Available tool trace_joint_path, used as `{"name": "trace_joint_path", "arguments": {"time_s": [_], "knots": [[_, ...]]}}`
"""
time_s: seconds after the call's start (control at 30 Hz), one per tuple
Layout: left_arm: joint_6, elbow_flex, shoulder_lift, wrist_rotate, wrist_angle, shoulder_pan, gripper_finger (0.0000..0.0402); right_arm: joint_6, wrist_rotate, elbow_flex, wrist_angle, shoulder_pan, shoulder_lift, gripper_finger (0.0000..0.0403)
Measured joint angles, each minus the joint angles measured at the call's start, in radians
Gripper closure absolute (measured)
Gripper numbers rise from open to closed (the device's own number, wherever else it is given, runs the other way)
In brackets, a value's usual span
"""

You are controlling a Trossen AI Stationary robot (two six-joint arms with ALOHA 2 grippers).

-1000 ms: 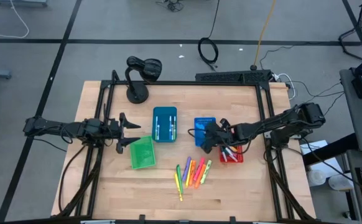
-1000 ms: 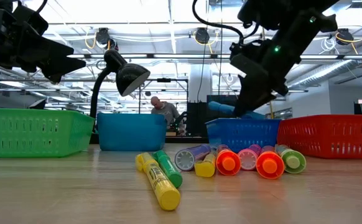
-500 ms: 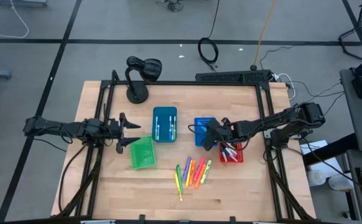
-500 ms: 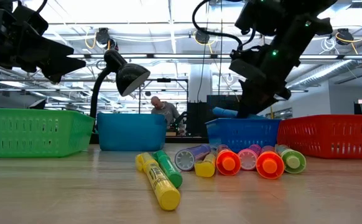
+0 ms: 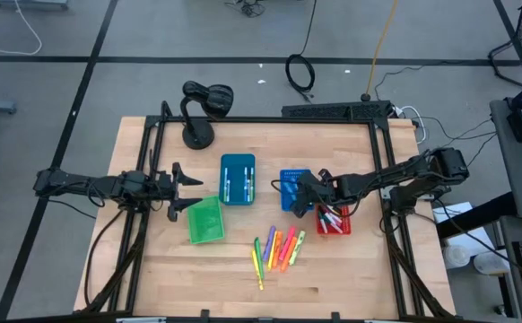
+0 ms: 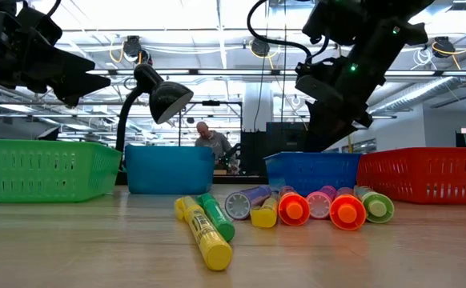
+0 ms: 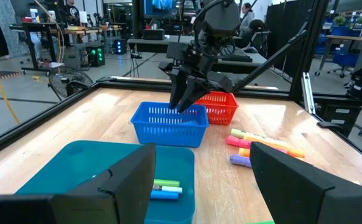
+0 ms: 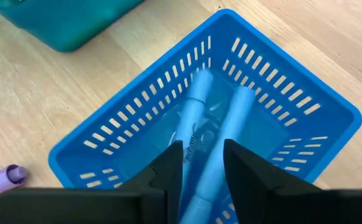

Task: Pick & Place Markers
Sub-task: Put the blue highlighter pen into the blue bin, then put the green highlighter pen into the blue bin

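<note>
Two light blue markers (image 8: 194, 118) lie side by side on the floor of the blue bin (image 8: 280, 93). My right gripper (image 8: 203, 171) hangs open just above them, slanting down into the bin (image 5: 288, 179), with nothing between its fingers. Several neon markers (image 5: 277, 249) lie loose on the table near its front edge and show as a row in the low view (image 6: 297, 208). My left gripper (image 5: 185, 188) waits open at the table's left side, level, facing the bins.
A teal bin (image 5: 238, 178) holding markers stands left of the blue one. A green bin (image 5: 204, 220) lies near my left gripper. A red bin (image 5: 334, 222) with markers stands right of the blue bin. A black desk lamp (image 5: 198, 112) stands at the far left.
My right gripper has let go of a blue marker. A second ago the marker stuck out of its fingers above the blue bin's rim. It then tipped lower, and now it has dropped into the bin. The gripper has stayed above the bin.
</note>
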Motion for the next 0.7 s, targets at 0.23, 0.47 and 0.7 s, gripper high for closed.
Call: {"name": "trace_joint_path", "arguments": {"time_s": [0.23, 0.47, 0.7], "knots": [[0.000, 0.000, 0.000, 0.000, 0.000, 0.000, 0.0135, -0.023, 0.001, 0.000, 0.003, 0.000, 0.000, 0.0294], [0.000, 0.000, 0.000, 0.000, 0.000, 0.000, 0.0135, -0.125, -0.016, 0.000, 0.081, 0.008, 0.000, 0.0294], [0.000, 0.000, 0.000, 0.000, 0.000, 0.000, 0.0135, -0.262, -0.089, 0.000, 0.246, 0.061, 0.000, 0.0294]]}}
